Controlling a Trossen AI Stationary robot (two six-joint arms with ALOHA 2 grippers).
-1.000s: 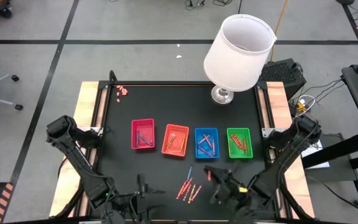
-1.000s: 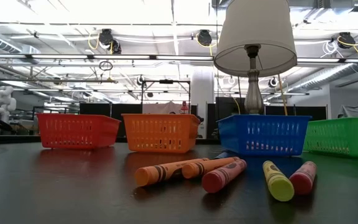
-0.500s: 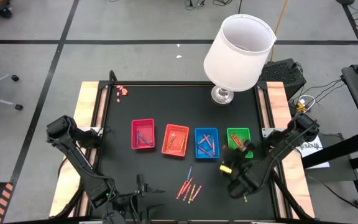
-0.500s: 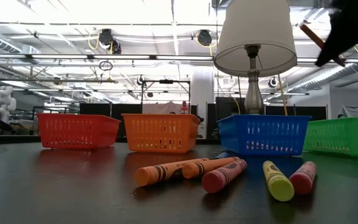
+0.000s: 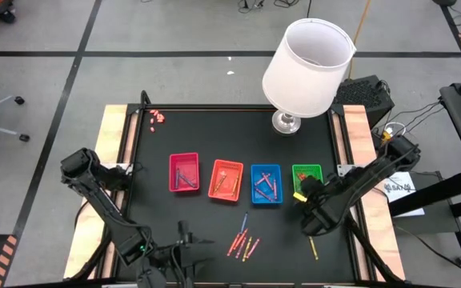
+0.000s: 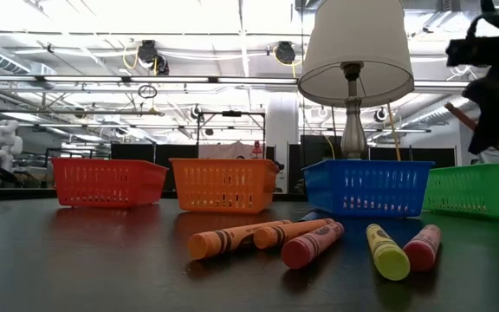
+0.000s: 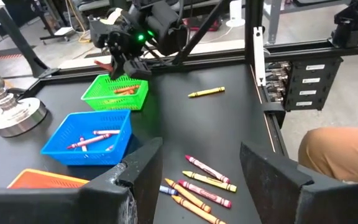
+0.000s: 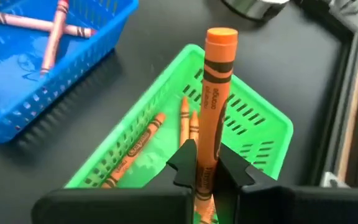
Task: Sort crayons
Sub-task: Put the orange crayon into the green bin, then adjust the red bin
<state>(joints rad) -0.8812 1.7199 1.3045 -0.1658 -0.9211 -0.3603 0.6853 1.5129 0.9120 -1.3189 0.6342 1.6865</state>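
Now right gripper (image 8: 205, 167) above green tray (image 8: 263, 134) rim

From above, the right arm covers much of the green tray (image 5: 309, 172). In the low view this tray (image 6: 476, 190) is cut off at the edge, and the lamp shade (image 6: 356, 48) is cropped on top.

Four trays in a row across the table's middle

The trays (image 5: 246, 182) lie side by side on the table (image 5: 214, 136), a lamp (image 5: 288, 122) at its far right edge. Loose crayons (image 5: 243, 240) lie near the front edge, one crayon (image 5: 314, 248) apart rightward. The right gripper (image 5: 304, 194) hangs over the rightmost tray (image 5: 317, 170).
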